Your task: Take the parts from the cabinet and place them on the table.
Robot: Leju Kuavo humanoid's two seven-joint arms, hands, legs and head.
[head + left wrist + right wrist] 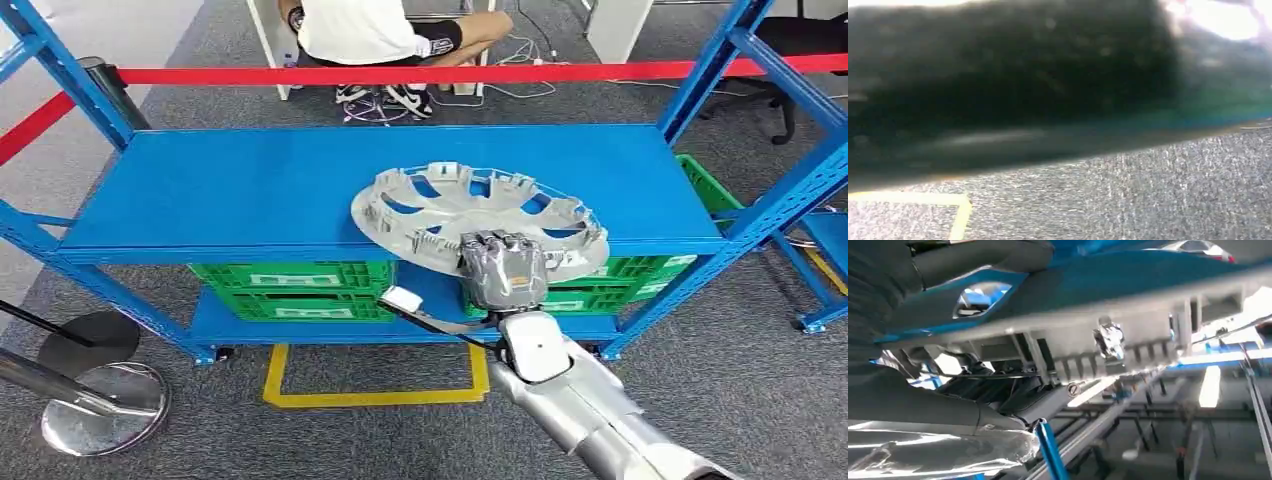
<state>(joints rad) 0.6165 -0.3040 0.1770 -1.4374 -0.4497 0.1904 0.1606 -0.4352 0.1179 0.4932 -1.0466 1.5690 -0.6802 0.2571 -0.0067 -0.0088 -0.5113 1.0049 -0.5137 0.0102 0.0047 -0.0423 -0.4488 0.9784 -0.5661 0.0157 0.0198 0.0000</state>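
Grey carpet (330,440) covers the floor, marked with a yellow taped outline (375,395) just in front of the blue shelving rack (250,190), and one chrome and one black stanchion base (100,400) stand at the near left. The silver right arm reaches up from below, and the right hand (503,268) grips the near rim of a grey wheel cover (470,210), fingers wrapped over its edge. The right wrist view shows the fingers to the left of the ribs on the cover's edge. The cover sits tilted, its near side overhanging the front lip of the rack's top shelf and its far side over the blue surface. Below, green crates (295,290) fill the lower shelf. The left wrist view is blurred, showing carpet and a yellow line; the left hand's state cannot be told. Beyond the rack a red barrier belt (400,74) stretches across, and behind it a person (380,40) sits among cables
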